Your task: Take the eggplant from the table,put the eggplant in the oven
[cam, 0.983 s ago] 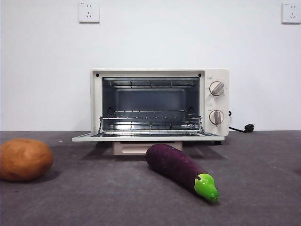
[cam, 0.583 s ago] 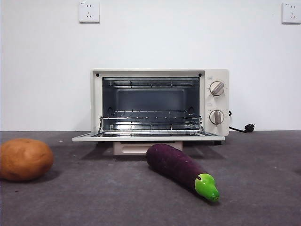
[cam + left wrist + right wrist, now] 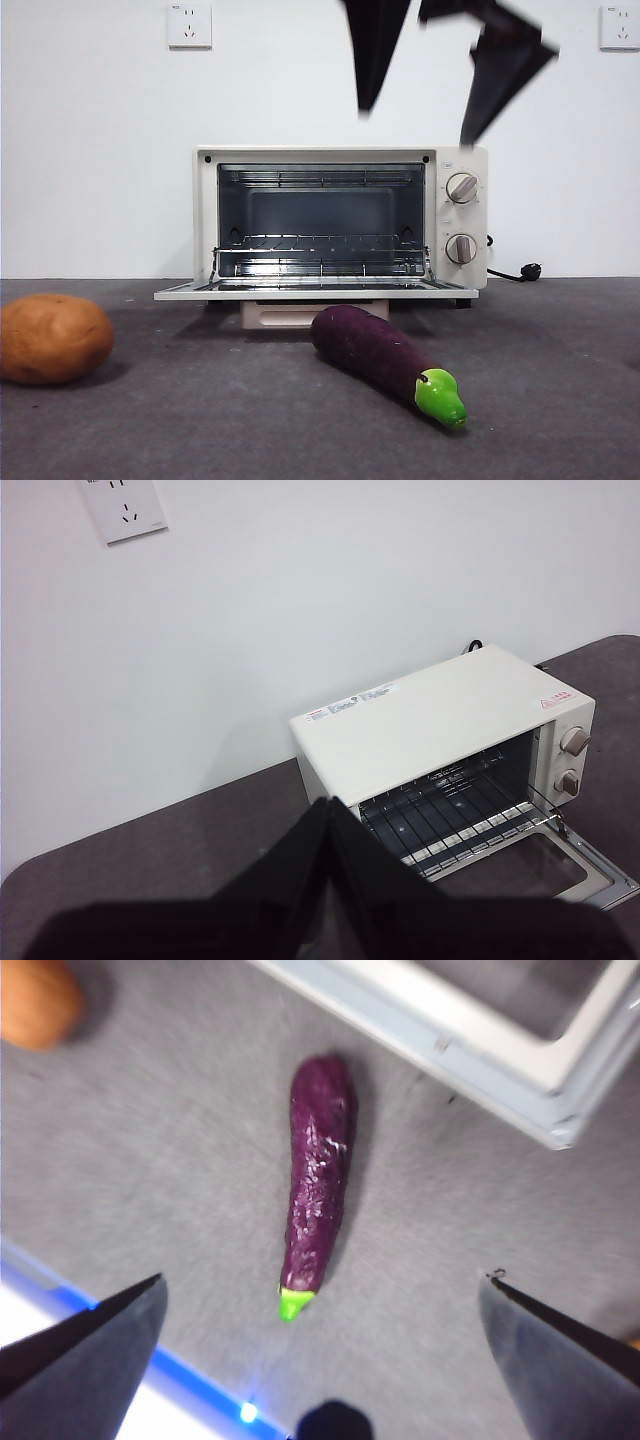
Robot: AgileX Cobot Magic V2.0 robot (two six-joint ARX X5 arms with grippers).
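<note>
You see the eggplant [image 3: 385, 363] lying on the table [image 3: 560, 400], just in front of the oven [image 3: 340, 220] whose door [image 3: 315, 292] hangs open; its green cap points toward 4 o'clock in the front view. The right gripper [image 3: 418, 95] hangs at 12 o'clock above the oven, jaws spread wide, holding nothing; the left gripper [image 3: 328, 805] appears pressed together, though the view is dark. A potato [image 3: 52, 338] sits at 8 o'clock.

potato [image 3: 35, 1000]: cut off at the right wrist picture's corner.
oven [image 3: 480, 1030]: only the door's edge shows there, blurred.
right gripper [image 3: 415, 125]: upper part cut off in the front view, its outline smeared.
</note>
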